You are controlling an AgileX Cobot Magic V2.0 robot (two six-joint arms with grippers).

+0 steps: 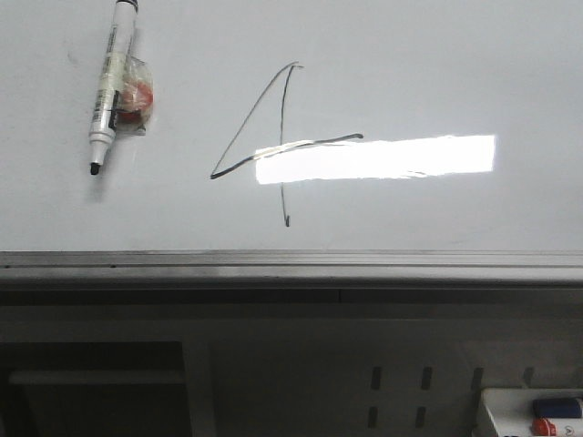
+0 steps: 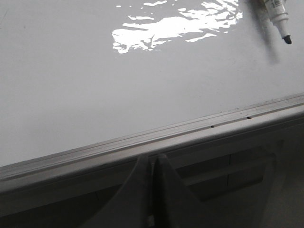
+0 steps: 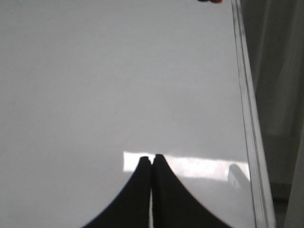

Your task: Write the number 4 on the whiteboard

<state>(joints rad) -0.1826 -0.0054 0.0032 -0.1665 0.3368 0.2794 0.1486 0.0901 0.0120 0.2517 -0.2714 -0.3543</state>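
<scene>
A thin black number 4 (image 1: pixel 284 137) is drawn near the middle of the glossy whiteboard (image 1: pixel 437 73); a bright light glare crosses its crossbar. An uncapped white marker (image 1: pixel 111 73) lies on the board at the far left, tip toward the near edge, also in the left wrist view (image 2: pixel 280 19). My left gripper (image 2: pixel 152 159) is shut and empty, just off the board's near edge rail (image 2: pixel 142 137). My right gripper (image 3: pixel 152 159) is shut and empty above bare whiteboard (image 3: pixel 95 71) near its side rail. Neither gripper shows in the front view.
A small clear wrapper with something red (image 1: pixel 137 96) lies beside the marker. The grey metal rail (image 1: pixel 291 259) runs along the board's near edge. A white box with a blue and red item (image 1: pixel 537 414) sits below at the right.
</scene>
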